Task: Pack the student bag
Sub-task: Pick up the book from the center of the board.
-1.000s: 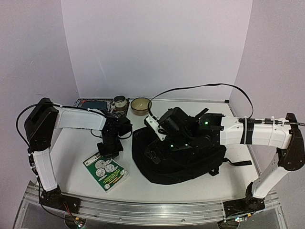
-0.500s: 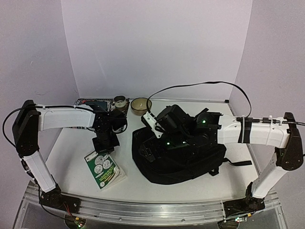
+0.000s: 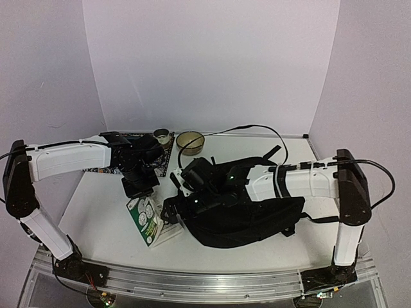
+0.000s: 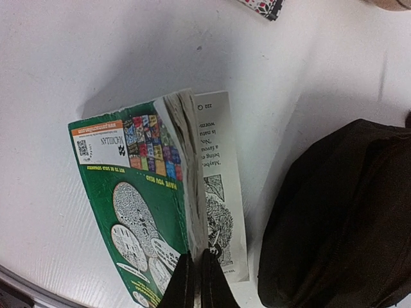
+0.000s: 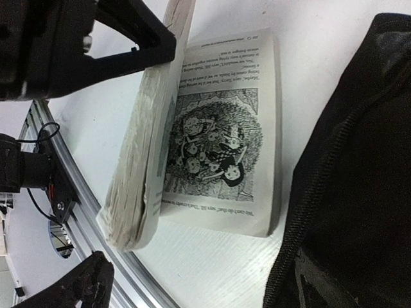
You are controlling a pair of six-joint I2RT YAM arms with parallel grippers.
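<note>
as the left arm reaches in from the left side of the table [image 3: 96,212], the left gripper [image 4: 196,273] is shut tight on the green paperback [image 4: 138,192]. it pinches the cover and the thick block of pages together along one long edge. that part stands tilted up on edge. the last few leaves lie flat on the table, an illustrated page showing.

- book's long axis: runs roughly near-to-far, about parallel to the bag's left flank.
- right gripper [image 5: 138,154]: jaws spread wide, holding nothing. it hangs low beside the lifted pages, one finger on either side of the book's free end, no contact that i can make out.
- student bag [image 3: 250,215]: lies flat at the middle-right of the table, directly right of the pinch and just beside the flat leaves. a narrow strip of white table shows between them.
- a zip line runs along the bag's near-left edge in the right wrist view. i cannot tell whether the mouth is open.

judgement: the book has to travel rightward, sideways to its long axis. the right arm is nearer the bag, placed to grip the book.
</note>
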